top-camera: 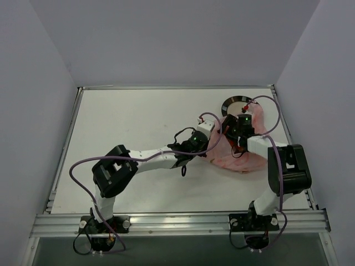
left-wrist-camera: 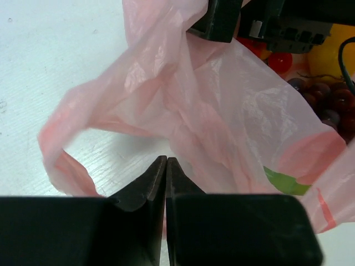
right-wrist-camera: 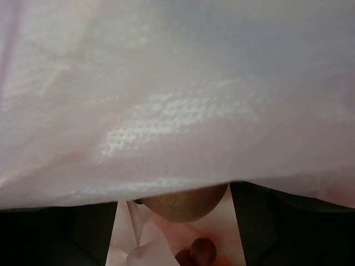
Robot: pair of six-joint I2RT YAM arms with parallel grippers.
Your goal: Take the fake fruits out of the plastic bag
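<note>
The pink plastic bag (top-camera: 236,152) lies at the right of the table, under both grippers. My left gripper (top-camera: 215,132) is shut on a fold of the bag's left edge (left-wrist-camera: 166,111); its fingertips (left-wrist-camera: 166,160) meet with pink film between them. My right gripper (top-camera: 241,126) is inside the bag's mouth, and its black body shows in the left wrist view (left-wrist-camera: 222,16). Its jaws stand wide apart (right-wrist-camera: 176,191), tips hidden under film. A yellow-brown fruit (right-wrist-camera: 183,204) sits between them, dark red grapes (right-wrist-camera: 201,250) below. A yellow fruit (left-wrist-camera: 333,52), red fruit (left-wrist-camera: 280,61) and grapes (left-wrist-camera: 333,105) lie in the bag.
A round dark-rimmed plate (top-camera: 228,103) stands just behind the bag. The table's right edge (top-camera: 285,127) is close to the bag. A loose bag handle loop (left-wrist-camera: 55,160) hangs to the left of my left fingers.
</note>
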